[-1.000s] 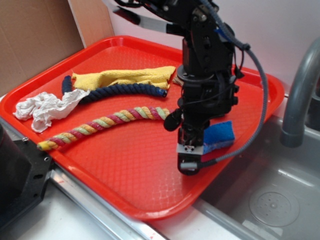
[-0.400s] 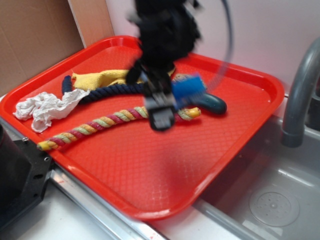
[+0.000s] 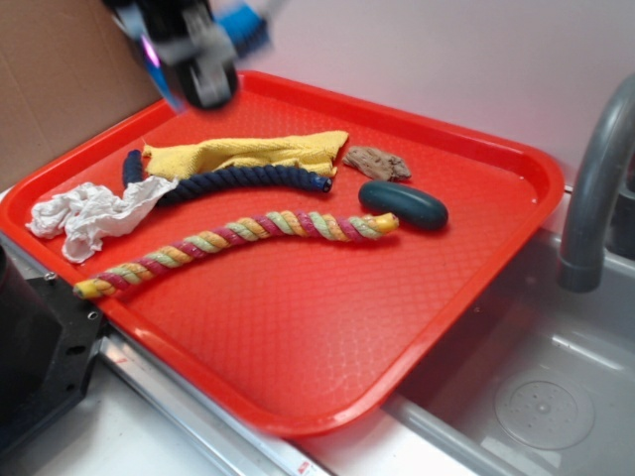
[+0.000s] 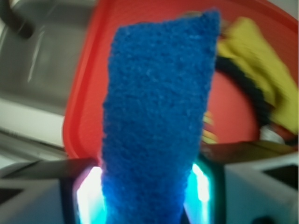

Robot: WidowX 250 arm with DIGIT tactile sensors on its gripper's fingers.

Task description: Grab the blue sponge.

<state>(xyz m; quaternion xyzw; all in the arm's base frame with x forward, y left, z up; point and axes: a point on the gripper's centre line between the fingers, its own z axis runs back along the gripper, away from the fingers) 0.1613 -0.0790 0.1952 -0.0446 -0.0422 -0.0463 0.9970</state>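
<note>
1. My claw [image 3: 203, 74] is up at the top left of the exterior view, blurred, above the far left corner of the red tray [image 3: 298, 387].
2. My claw is pinching the blue sponge [image 4: 156, 116]; in the wrist view the sponge stands upright between my two fingers and fills most of the frame.
3. In the exterior view the blue sponge [image 3: 245, 25] shows as a bright blue patch at the top edge, clear of the tray surface.
4. On the tray: a yellow cloth [image 3: 248, 152] at the back, a navy rope [image 3: 233, 180] just in front of it, a multicoloured rope [image 3: 238, 238] nearer the middle.
5. A crumpled white paper [image 3: 84, 216] lies at the tray's left side.
6. A dark teal oval object [image 3: 403, 204] lies near the multicoloured rope's right end; a small brown scrap [image 3: 377, 162] sits behind it.
7. A grey faucet [image 3: 590, 188] stands over the sink [image 3: 536, 397] to the right.
</note>
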